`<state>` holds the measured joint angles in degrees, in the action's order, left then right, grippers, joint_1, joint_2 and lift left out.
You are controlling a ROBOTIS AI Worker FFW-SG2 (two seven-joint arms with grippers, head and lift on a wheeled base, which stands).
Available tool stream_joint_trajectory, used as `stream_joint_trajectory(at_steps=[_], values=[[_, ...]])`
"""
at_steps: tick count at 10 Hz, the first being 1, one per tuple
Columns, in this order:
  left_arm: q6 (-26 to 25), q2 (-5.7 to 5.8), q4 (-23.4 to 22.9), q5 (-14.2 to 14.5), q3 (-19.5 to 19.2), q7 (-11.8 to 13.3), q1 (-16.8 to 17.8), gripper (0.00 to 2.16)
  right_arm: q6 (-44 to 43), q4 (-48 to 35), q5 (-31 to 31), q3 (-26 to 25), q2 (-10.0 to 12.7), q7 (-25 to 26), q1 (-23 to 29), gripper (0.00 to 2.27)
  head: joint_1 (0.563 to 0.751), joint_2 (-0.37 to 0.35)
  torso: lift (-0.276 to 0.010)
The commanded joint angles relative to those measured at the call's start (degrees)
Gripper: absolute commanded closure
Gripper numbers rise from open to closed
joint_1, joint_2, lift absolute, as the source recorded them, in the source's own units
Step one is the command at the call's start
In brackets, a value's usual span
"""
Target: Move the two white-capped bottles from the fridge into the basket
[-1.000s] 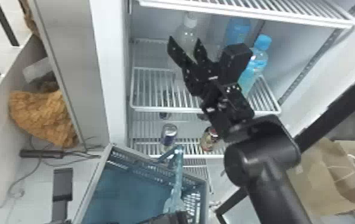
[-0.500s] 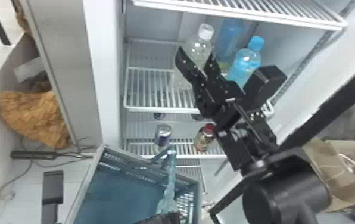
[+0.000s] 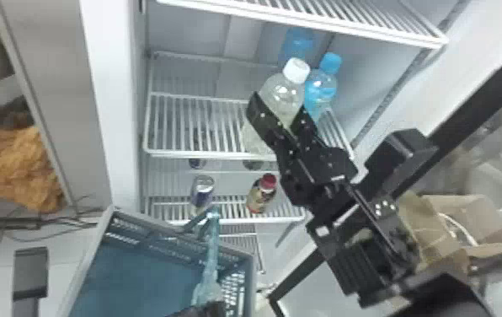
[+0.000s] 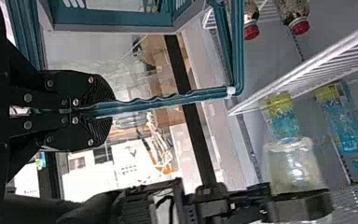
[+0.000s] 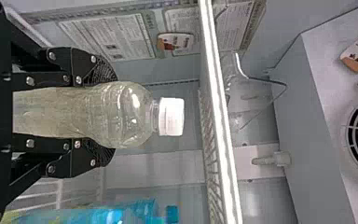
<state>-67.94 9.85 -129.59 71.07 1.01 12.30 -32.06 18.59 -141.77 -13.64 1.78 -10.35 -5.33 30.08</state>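
In the head view my right gripper is at the fridge's middle shelf, shut around a clear bottle with a white cap. The right wrist view has this gripper with a finger against each side of the bottle, cap pointing away from the palm. The bottle's base appears clear of the shelf in the left wrist view. My left gripper is at the head view's bottom edge; the left wrist view has it shut on the teal handle of the basket.
Blue-capped bottles stand right beside and behind the clear one. An upper wire shelf is overhead. Below are a can and a red-capped bottle. A dark door edge and cardboard boxes lie to the right.
My right gripper has closed on the white-capped bottle, which has shifted right and towards the shelf front, nearer the blue-capped ones. The head view has shifted slightly; the left gripper still holds the handle.
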Motion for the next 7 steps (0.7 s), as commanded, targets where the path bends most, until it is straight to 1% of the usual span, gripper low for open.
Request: stream_joint_trajectory(at_steps=[1, 3, 4, 5, 7], values=[[0.0, 0.00, 0.0, 0.0, -0.1, 0.0, 0.0, 1.19, 2.6, -4.7, -0.1, -2.0, 0.2, -0.6, 4.8, 0.89, 0.695, -0.335, 0.000], [0.0, 0.00, 0.0, 0.0, -0.2, 0.0, 0.0, 1.19, 5.7, -9.8, 0.0, -3.8, 0.2, -1.7, 10.6, 0.89, 0.695, -0.350, 0.000], [0.0, 0.00, -0.1, 0.0, -0.4, 0.0, -0.4, 1.19, 6.3, -10.9, 0.0, -4.8, 0.4, -2.1, 12.5, 0.89, 0.695, -0.350, 0.000], [0.0, 0.00, -0.1, 0.0, -0.4, 0.0, -0.6, 1.19, 7.7, -13.0, 0.2, -6.0, 1.0, -2.8, 15.2, 0.89, 0.695, -0.350, 0.000], [0.0, 0.00, -0.1, 0.0, -0.9, 0.0, -0.8, 1.19, 10.5, -17.8, 0.0, -6.7, 1.1, -3.1, 20.1, 0.89, 0.695, -0.350, 0.000]])
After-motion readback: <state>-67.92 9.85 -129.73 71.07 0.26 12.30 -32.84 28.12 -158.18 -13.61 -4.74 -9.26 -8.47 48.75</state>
